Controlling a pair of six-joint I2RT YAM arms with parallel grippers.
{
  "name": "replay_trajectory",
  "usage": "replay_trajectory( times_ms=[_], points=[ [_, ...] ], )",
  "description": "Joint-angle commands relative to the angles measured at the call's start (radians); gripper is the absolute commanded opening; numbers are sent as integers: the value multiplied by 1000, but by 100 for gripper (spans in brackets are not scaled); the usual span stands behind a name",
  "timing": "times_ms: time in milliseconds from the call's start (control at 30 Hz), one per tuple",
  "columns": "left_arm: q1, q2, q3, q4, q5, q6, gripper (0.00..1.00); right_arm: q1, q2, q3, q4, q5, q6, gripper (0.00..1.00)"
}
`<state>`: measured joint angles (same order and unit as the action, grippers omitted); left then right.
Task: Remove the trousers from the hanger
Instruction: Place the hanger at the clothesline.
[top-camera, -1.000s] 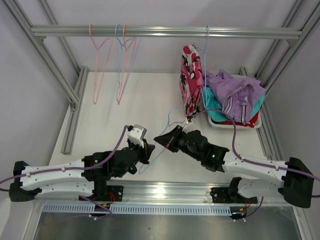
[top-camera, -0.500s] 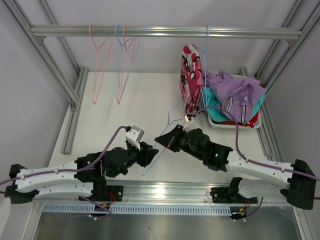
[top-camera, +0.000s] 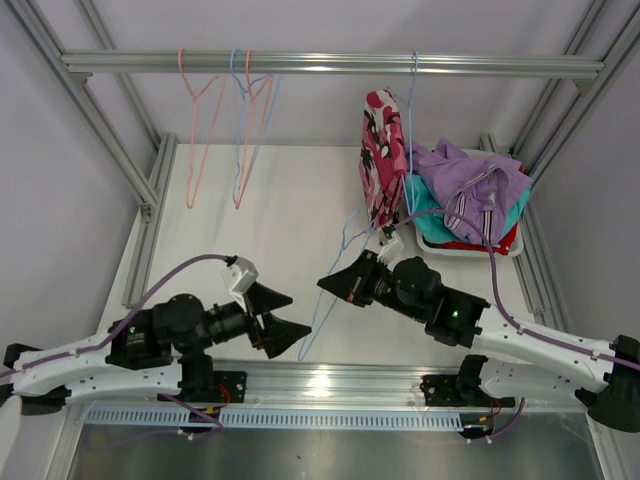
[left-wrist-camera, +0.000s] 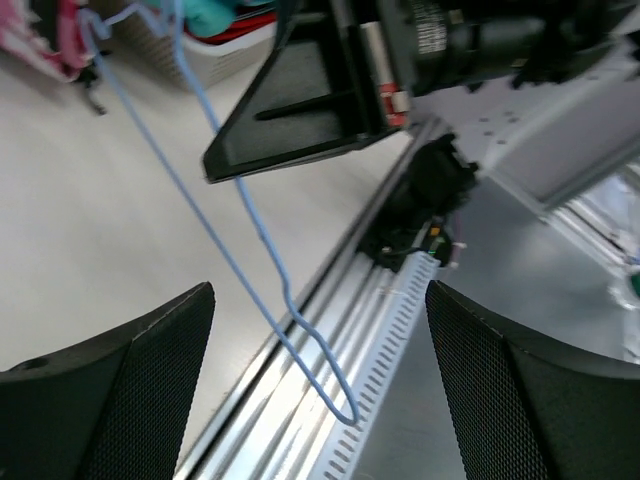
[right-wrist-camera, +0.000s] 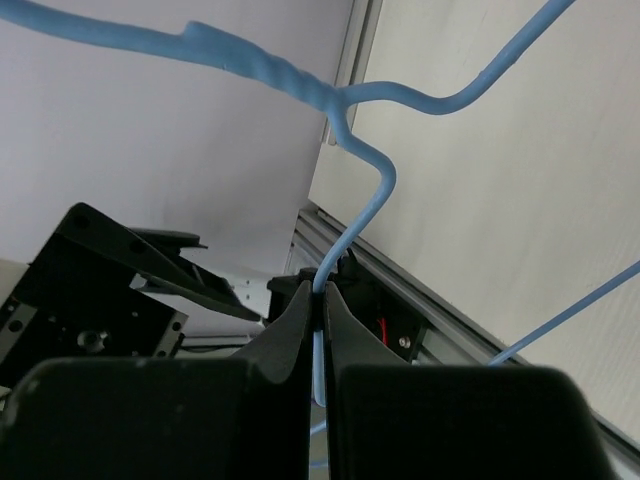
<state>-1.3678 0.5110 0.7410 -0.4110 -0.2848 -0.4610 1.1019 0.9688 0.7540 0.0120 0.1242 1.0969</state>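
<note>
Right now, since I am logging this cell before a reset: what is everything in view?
camouflage trousers: one, pink, white and black, hanging under the rail, right of centre
lilac trousers: one, top of the basket pile
teal trousers: one, under the lilac
red trousers: one, lowest visible
basket: one, white, table's far right
rail hangers: at least four, pink and blue
held hanger: one, blue, off the rail
rail: one, metal
right gripper: black, shut on the held hanger
left gripper: black, open, empty
</note>
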Motion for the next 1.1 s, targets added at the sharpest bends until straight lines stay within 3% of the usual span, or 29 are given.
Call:
replay_trajectory(
  times_ms=[0,100,267,500,867,967,1000,1067],
  points=[
    [-4,-52,6,92,200,-8,90,-4,-42,48,-7,-70,-54,0],
    [-4,-71,-23,173,335,-40,91,-4,-61,60,-44,-112,-78,0],
    [-4,-16,-29,261,427,-85,91,-1,-73,97,-47,-207,-118,0],
    [-4,1,-95,297,430,-143,90,0,-73,139,-57,-270,-169,0],
    [18,-20,-153,238,250,-200,89,13,-87,130,-43,-274,-186,0],
    [35,-12,-178,285,263,-220,82,15,-88,119,-30,-275,-183,0],
    [41,-11,-184,297,268,-226,75,15,-87,114,-24,-275,-181,0],
    [56,-2,-210,350,277,-248,68,16,-87,102,-20,-279,-178,0]
  ],
)
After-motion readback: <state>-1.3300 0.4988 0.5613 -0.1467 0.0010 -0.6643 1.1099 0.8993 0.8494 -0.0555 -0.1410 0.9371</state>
